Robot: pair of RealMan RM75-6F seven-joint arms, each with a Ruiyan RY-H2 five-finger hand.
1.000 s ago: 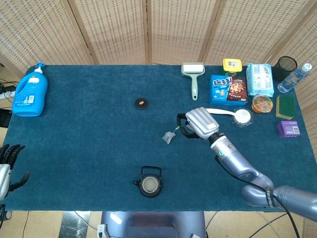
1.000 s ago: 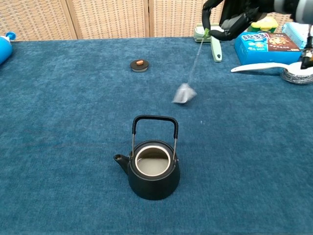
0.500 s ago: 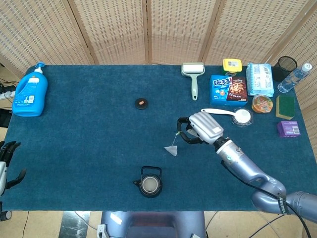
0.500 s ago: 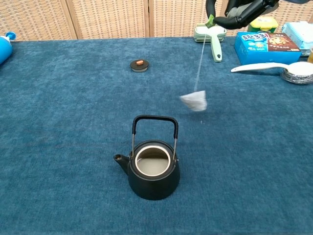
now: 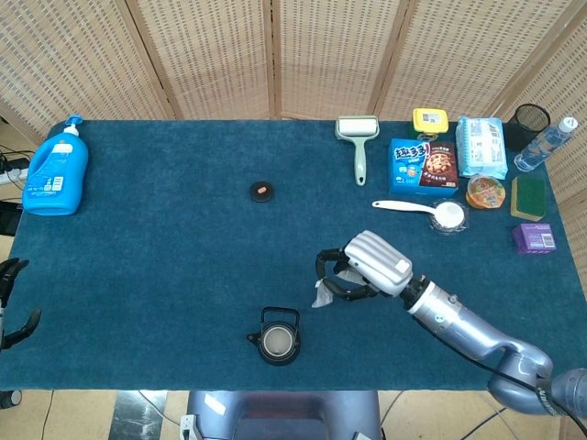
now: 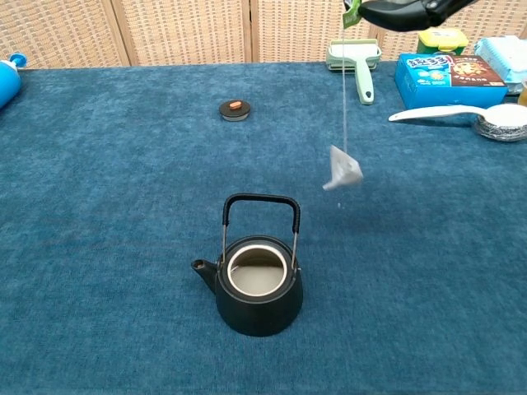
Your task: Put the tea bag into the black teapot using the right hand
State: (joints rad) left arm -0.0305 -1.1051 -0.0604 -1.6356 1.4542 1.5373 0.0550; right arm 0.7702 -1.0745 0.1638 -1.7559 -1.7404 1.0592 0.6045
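Note:
The black teapot stands open, without its lid, near the front edge of the blue table; its handle is upright. My right hand pinches the green tag of the tea bag's string. The tea bag hangs in the air on that string, to the right of the teapot and a little behind it. My left hand shows only at the left edge of the head view, off the table, holding nothing.
The teapot lid lies mid-table. At the back right are a lint roller, a cookie box, a white scoop, wipes and small packs. A blue bottle stands far left.
My right hand has moved closer to me and toward the teapot, carrying the dangling tea bag, which swings on its string. The left hand has stayed almost still at the frame edge.

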